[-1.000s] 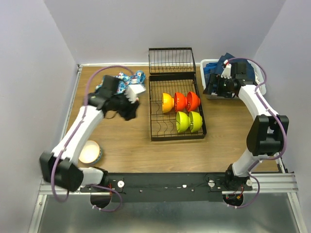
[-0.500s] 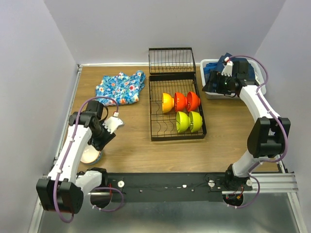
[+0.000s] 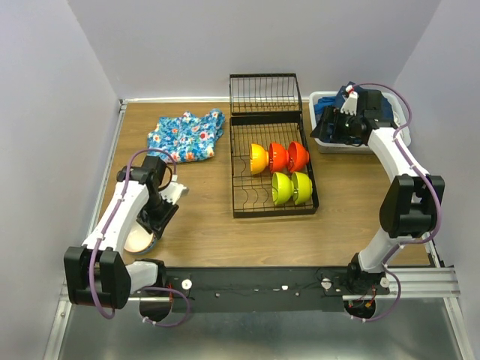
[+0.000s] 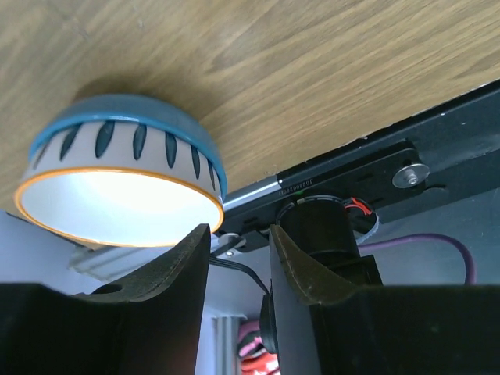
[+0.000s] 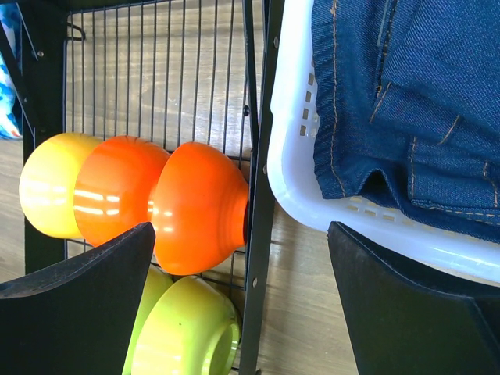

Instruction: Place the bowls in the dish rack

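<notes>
Fingers (image 4: 168, 273) of the left gripper (image 4: 238, 234) stand partly apart in the left wrist view. We see a narrow gap between them with nothing in it. We note a blue-and-white bowl (image 4: 125, 168) just beyond one fingertip. It sits on the wooden table (image 4: 312, 70), its orange-edged rim close to that tip. We cannot tell whether the two touch. Beyond the fingertips runs a black rail (image 4: 437, 148).

In the right wrist view, the right gripper (image 5: 241, 226) has its fingers (image 5: 78, 305) spread wide and holds nothing. Between the fingers we see the side frame of the dish rack (image 5: 258, 101). Past one finger, inside the rack, a yellow bowl (image 5: 47, 183) and two orange bowls (image 5: 199, 207) stand on edge in a row, touching. Two lime-green bowls (image 5: 187, 328) lie near that fingertip. Past the other finger is a white basket (image 5: 289, 141) holding denim clothes (image 5: 406, 101), just beside the rack.

From the top external view, we find the left gripper pointing down at the blue-and-white bowl near the table's near edge, well apart from the rack. The right gripper hovers over the basket corner nearest the rack. A floral cloth (image 3: 186, 133) lies well beyond the left fingers.
</notes>
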`<act>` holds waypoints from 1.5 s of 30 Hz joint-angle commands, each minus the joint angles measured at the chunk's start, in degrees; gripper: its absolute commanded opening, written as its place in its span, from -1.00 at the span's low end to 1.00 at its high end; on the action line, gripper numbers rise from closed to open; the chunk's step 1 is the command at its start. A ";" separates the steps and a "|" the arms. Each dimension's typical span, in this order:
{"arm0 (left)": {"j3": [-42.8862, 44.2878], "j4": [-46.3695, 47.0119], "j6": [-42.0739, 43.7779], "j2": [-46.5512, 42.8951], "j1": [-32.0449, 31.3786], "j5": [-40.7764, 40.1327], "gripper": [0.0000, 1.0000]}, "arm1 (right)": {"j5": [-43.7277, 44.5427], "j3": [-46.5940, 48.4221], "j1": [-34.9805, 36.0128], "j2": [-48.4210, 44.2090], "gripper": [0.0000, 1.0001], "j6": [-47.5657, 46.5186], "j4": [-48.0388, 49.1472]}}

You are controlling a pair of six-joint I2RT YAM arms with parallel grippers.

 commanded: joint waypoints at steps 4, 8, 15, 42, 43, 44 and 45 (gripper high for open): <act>-3.11 -0.31 -3.89 0.90 1.32 -6.71 -0.16 | -0.40 -0.93 0.23 -1.13 1.00 0.85 1.22; -3.46 1.97 -4.16 2.83 2.28 -6.28 -0.18 | -0.40 -1.20 0.23 -1.13 1.00 1.11 1.22; -4.25 3.65 -3.46 3.89 2.55 -4.87 -0.23 | -0.31 -1.02 0.23 -0.96 1.00 1.29 1.57; 1.97 -1.44 -1.08 3.81 2.55 -1.53 -1.00 | -0.23 -1.99 0.23 -0.78 1.00 1.73 2.63; 2.95 -2.40 -0.65 3.46 2.55 -1.53 -1.00 | -0.40 -1.99 0.14 -0.70 1.00 1.73 2.72; 3.91 -3.98 -0.47 3.19 2.55 -1.53 -1.00 | -0.49 -1.90 0.23 -0.61 1.00 1.82 2.72; 5.84 -4.78 -0.29 2.84 2.55 -1.79 -1.00 | -0.57 -1.82 0.14 -0.43 1.00 1.90 2.72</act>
